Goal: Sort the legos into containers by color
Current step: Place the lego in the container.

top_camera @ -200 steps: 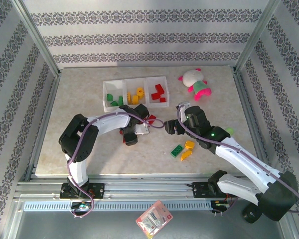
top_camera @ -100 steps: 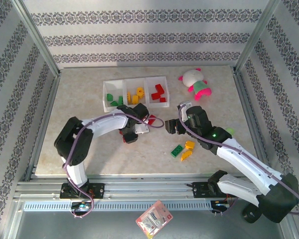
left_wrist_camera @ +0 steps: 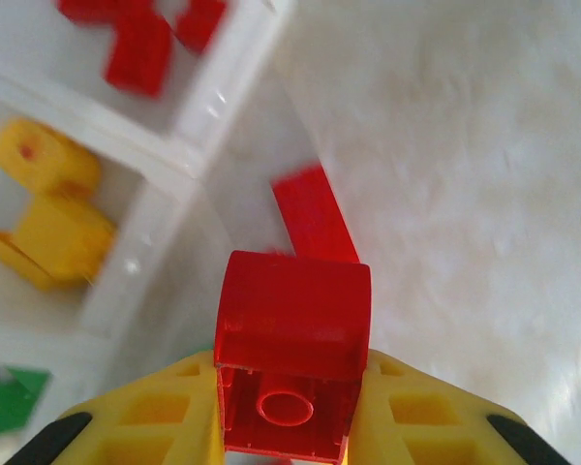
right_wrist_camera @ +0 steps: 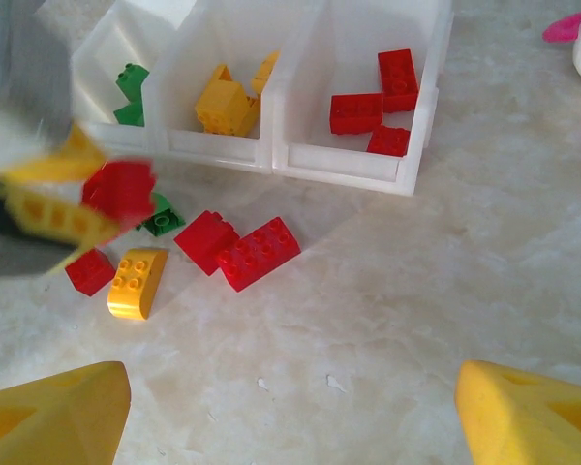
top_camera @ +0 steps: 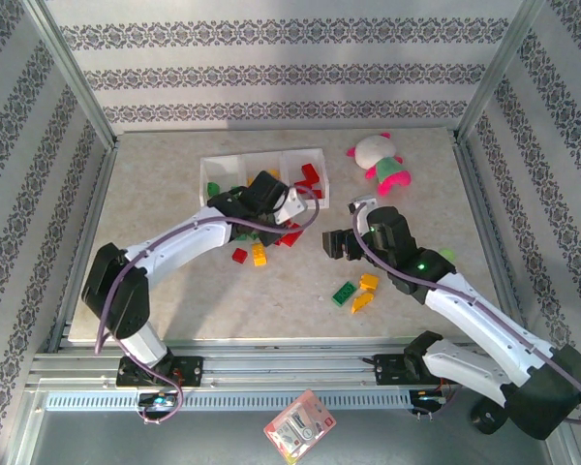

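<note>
Red curved-top brick (left_wrist_camera: 292, 329), round socket underneath, clamped in left claw (left_wrist_camera: 289, 417); right claw (right_wrist_camera: 295, 417) spread apart.

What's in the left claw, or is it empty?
Not empty: the left claw is shut on a red brick between its yellow fingers.

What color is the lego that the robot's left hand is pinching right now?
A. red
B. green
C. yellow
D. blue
A: in the left wrist view, the left gripper is closed on both sides of a red brick, held over the table just beside the tray.
</note>
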You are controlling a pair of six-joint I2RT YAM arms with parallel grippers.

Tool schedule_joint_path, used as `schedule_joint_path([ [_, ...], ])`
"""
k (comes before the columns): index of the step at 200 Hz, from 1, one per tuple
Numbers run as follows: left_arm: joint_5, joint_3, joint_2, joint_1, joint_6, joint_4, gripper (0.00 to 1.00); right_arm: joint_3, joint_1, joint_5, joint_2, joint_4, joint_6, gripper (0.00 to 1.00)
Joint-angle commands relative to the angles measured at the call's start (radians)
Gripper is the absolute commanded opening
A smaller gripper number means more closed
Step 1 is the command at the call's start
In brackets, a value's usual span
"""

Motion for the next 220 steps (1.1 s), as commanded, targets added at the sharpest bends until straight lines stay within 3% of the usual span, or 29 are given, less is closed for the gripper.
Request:
schedule_joint_path([
  [1,-0.018,0.102,0.094,0.03,-0.078,0.179,0.29,-0.026,-0.012,-0.017,-0.019,0.012,0.021,0.87],
  [58,-0.018,0.447,0.408,0.089,-0.14,0.226,0.29,-0.042,-0.024,-0.021,-0.031,0.012,0.025,0.87],
  [96,-0.009,0.702,0.601,0.109,-0.129,0.125,0.31,-0.054,-0.043,-0.031,-0.032,0.017,0.025,0.87],
  [122,0.004,0.801,0.648,0.112,-0.137,0.07,0.35,-0.051,-0.052,-0.033,-0.033,0.009,0.02,0.87],
  [130,0.008,0.803,0.641,0.112,-0.145,0.07,0.38,-0.049,-0.052,-0.032,-0.036,0.003,0.017,0.87],
  [143,0.01,0.797,0.622,0.112,-0.152,0.068,0.55,-0.048,-0.054,-0.028,-0.04,-0.005,0.013,0.87],
  [165,0.021,0.742,0.55,0.111,-0.164,0.082,0.7,-0.046,-0.056,-0.012,-0.045,-0.028,0.016,0.87],
  [204,0.166,0.473,0.328,0.107,-0.175,0.221,0.95,-0.043,-0.055,0.02,-0.039,-0.087,0.054,0.87],
  [220,0.234,0.313,0.213,0.098,-0.161,0.304,0.99,-0.04,-0.057,0.058,-0.037,-0.133,0.076,0.87],
])
